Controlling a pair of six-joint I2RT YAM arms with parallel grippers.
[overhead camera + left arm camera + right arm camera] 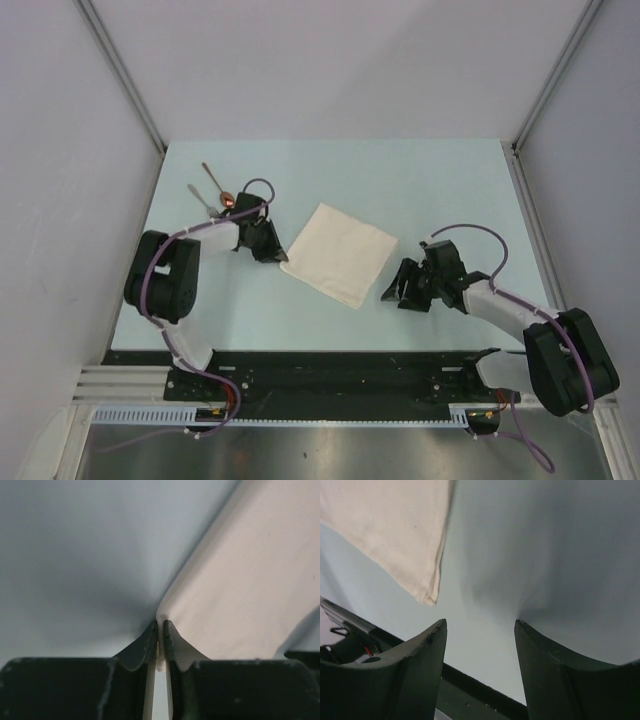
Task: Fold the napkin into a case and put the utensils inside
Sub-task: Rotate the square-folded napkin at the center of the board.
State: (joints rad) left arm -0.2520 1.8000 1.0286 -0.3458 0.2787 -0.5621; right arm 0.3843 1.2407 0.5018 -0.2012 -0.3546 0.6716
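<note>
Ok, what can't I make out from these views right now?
Top view: fork and spoon too small to tell if they touch each other or the left arm.
Left wrist view: napkin mostly cut off by frame edges.
Right wrist view: only one napkin corner shows; top edge cuts the rest.

Bright, even light; a soft grey shadow pools on the desk (pixel 100 595) in both wrist views, whose near foreground is blurred.
</note>
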